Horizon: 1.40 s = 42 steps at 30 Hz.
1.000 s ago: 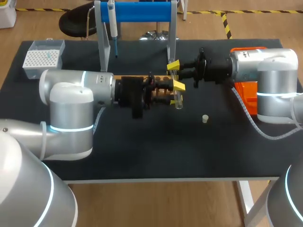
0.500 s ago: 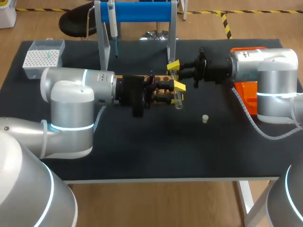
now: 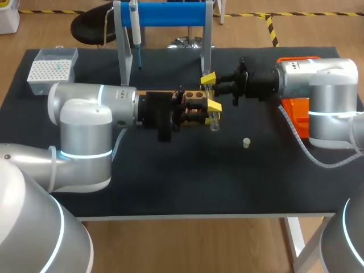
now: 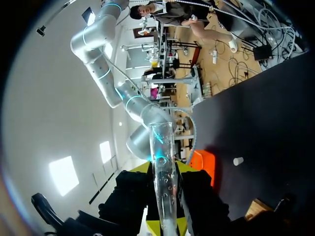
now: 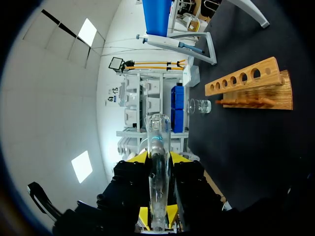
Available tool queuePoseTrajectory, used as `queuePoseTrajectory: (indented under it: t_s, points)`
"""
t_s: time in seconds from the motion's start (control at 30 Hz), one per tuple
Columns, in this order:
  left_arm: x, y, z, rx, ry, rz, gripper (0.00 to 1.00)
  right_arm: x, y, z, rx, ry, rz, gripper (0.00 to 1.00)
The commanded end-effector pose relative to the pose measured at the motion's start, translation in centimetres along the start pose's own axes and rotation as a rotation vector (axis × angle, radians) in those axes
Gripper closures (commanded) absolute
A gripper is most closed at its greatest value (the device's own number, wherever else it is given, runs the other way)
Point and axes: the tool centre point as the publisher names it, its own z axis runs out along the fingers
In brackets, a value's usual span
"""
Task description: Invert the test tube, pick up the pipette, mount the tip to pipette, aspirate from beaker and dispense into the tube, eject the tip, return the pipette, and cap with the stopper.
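Two pincers grip one clear glass test tube (image 3: 214, 120) above the black tabletop (image 3: 170, 182). The left pincer (image 3: 211, 112) squeezes one part and the right pincer (image 3: 208, 81) squeezes the far end, just by the wooden rack with holes (image 5: 281, 91). A small cream stopper (image 3: 246, 143) lies on the tabletop nearby.

A black-topped table (image 3: 170, 182) on white legs stands on a wooden floor (image 3: 187, 244). Yellow-and-black tape (image 3: 272, 28) runs across the floor behind it, near a black stool (image 3: 91, 25). The ceiling (image 5: 64, 98) is white, with bright panels (image 5: 82, 166).
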Motion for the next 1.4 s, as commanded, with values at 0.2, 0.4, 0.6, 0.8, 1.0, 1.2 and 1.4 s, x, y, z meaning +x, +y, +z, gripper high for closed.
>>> queuePoseTrajectory:
  t_s: [0.2,0.4,0.6,0.8,1.0,1.2,1.4]
  points:
    - [0.1,0.0,0.0,-0.007,-0.005,0.001,1.00,0.1,-0.1,0.0,-0.001,-0.004,0.000,1.00]
    - [0.1,0.0,-0.1,-0.001,-0.006,0.002,1.00,0.1,-0.1,0.0,-0.001,-0.004,0.000,0.00]
    - [0.2,0.0,-0.1,-0.001,-0.002,0.001,1.00,0.1,-0.1,0.0,-0.001,-0.004,0.000,0.00]
    - [0.2,0.0,-0.1,-0.001,-0.002,0.001,1.00,0.1,-0.1,0.0,-0.001,-0.004,0.000,0.00]
    - [0.2,0.0,-0.1,-0.001,-0.002,0.001,1.00,2.5,-2.5,-2.8,-0.109,-0.148,-0.440,0.00]
    - [0.2,0.0,-0.1,-0.001,-0.002,0.001,1.00,1.6,-3.8,-7.4,-0.180,-0.268,-0.635,0.00]
    - [0.2,0.0,-0.1,-0.001,-0.002,0.001,1.00,0.2,-4.1,-10.7,-0.258,-0.390,-0.875,0.00]
